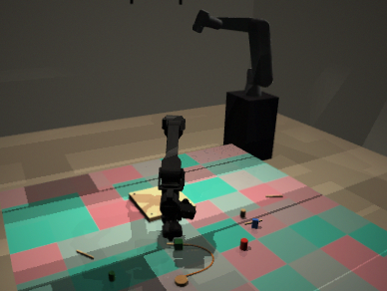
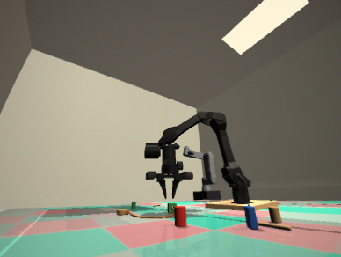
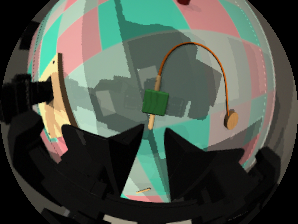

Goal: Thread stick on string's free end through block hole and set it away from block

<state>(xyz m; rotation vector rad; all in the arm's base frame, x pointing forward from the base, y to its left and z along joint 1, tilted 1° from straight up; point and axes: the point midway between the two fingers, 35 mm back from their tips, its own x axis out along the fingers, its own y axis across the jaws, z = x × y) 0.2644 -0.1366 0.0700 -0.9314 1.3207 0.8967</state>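
The green block sits on the table. The thin stick shows on both sides of it in the wrist view, its middle hidden by the block, so it appears to lie through the hole. The orange string leaves the stick's far end and curves to the round wooden button. My gripper is partly open and empty, pointing down a little above the table, close to the stick's free end.
A red cylinder, a blue block beside a loose stick, and a tan cylinder stand to one side. Other loose sticks and a small green cylinder lie farther off. My arm's wooden base board is behind.
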